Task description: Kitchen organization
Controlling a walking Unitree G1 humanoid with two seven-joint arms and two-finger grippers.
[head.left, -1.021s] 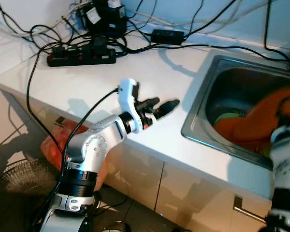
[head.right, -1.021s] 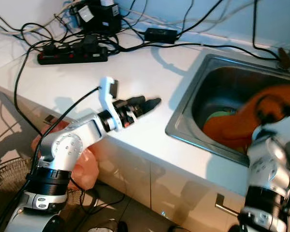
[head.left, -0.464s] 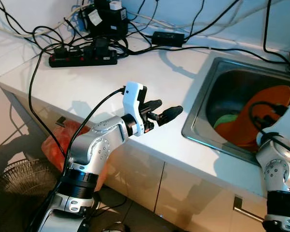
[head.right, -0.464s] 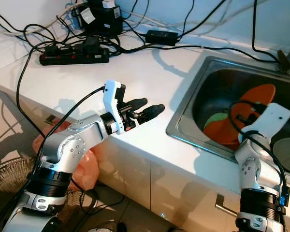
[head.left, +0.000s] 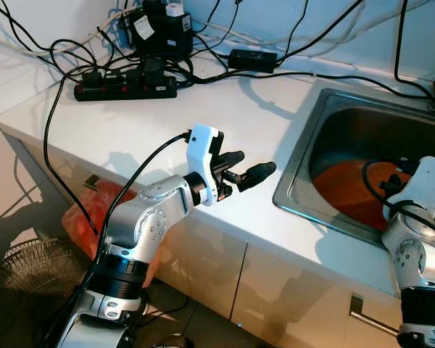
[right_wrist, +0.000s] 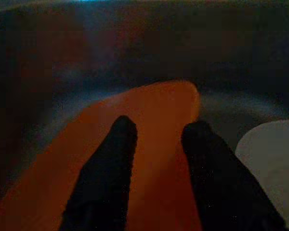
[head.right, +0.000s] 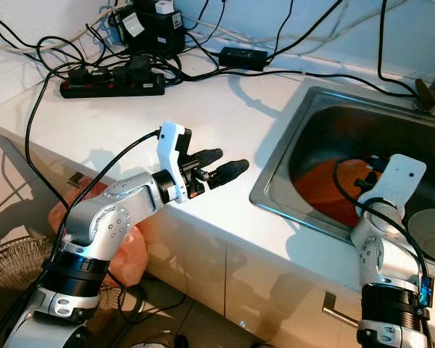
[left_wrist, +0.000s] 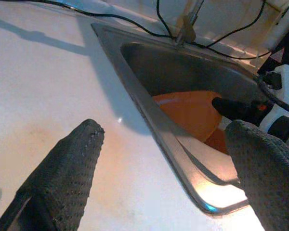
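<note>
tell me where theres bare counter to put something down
Bare counter lies between the power strip and the sink, reaching the front edge by the left gripper. The back corner is crowded with cables; the sink holds an orange plate.

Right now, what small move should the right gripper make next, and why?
Probably lower and close on the orange plate. The right gripper is down in the sink, fingers apart over the plate, not yet pinching it. The left gripper hovers open above the counter.

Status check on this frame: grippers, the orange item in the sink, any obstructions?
Left gripper open, hovering over the counter. Right gripper open, down in the sink over the orange item. Pale plate beside it; cables lie across the counter behind.
</note>
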